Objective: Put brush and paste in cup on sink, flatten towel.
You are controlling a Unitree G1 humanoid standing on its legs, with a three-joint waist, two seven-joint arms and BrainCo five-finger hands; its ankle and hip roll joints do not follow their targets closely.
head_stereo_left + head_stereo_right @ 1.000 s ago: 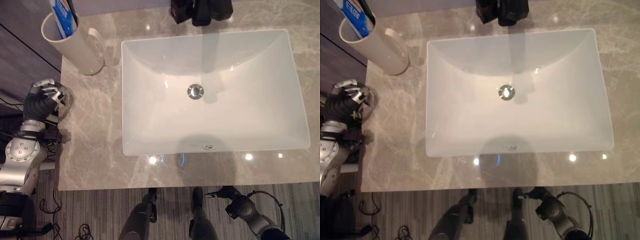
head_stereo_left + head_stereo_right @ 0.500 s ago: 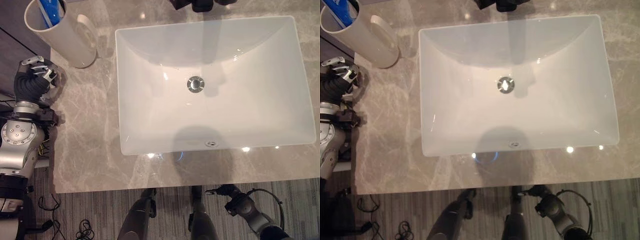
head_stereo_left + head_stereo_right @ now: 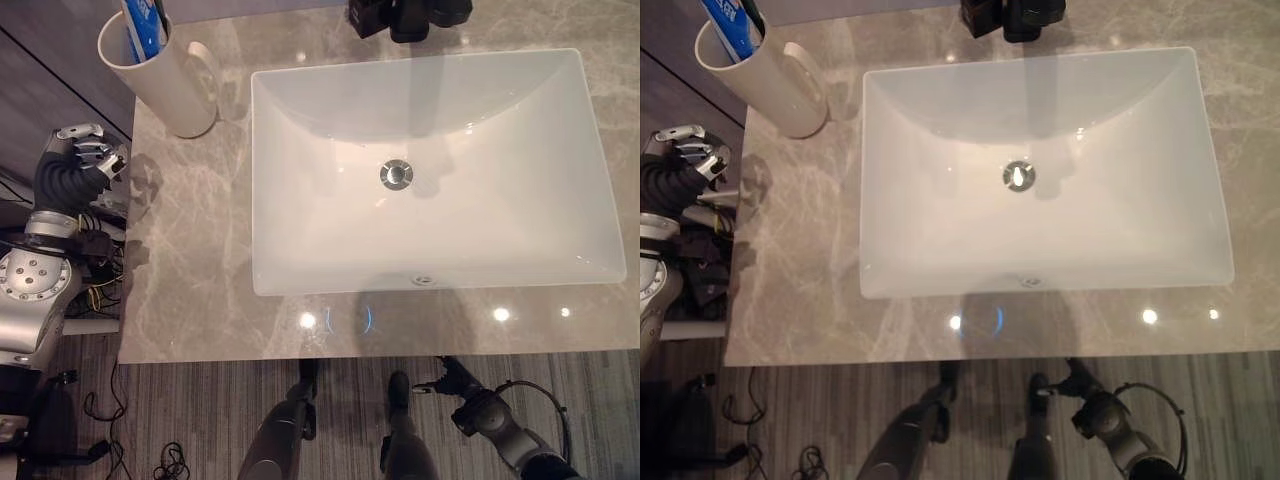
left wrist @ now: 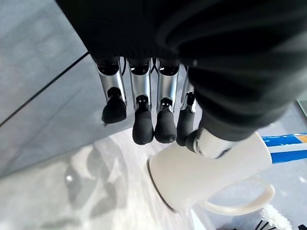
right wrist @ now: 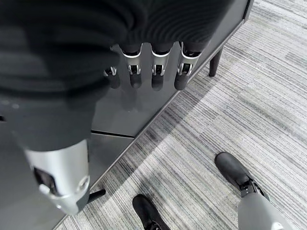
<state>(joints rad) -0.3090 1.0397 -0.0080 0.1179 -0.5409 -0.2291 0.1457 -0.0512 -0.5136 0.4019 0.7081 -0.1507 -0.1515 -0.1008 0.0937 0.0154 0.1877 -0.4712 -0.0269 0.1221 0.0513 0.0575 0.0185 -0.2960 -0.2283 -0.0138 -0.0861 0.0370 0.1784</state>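
From the head camera I look down on a grey marbled counter (image 3: 190,260) with a big white rectangular sink (image 3: 430,170) sunk into it, a round metal drain (image 3: 396,173) near the basin's middle and a dark faucet (image 3: 410,15) at its far edge. At the counter's far left corner stands the white cup (image 3: 165,80), upright, its handle turned toward the sink, well apart from the basin rim. A blue-and-white paste tube (image 3: 140,25) sticks up out of the cup, and a dark thin handle beside it looks like the brush (image 3: 160,12), though I cannot make out its head from here. My left hand (image 3: 85,160) hangs just off the counter's left edge, near the cup but not touching it; in the left wrist view its fingers (image 4: 143,125) are curled nearly closed and holding nothing, with the cup (image 4: 206,172) close past them. My right hand (image 5: 144,72) is down below the counter front, beside a dark cabinet panel (image 5: 144,105) over grey striped carpet (image 5: 230,120), fingers relaxed and empty
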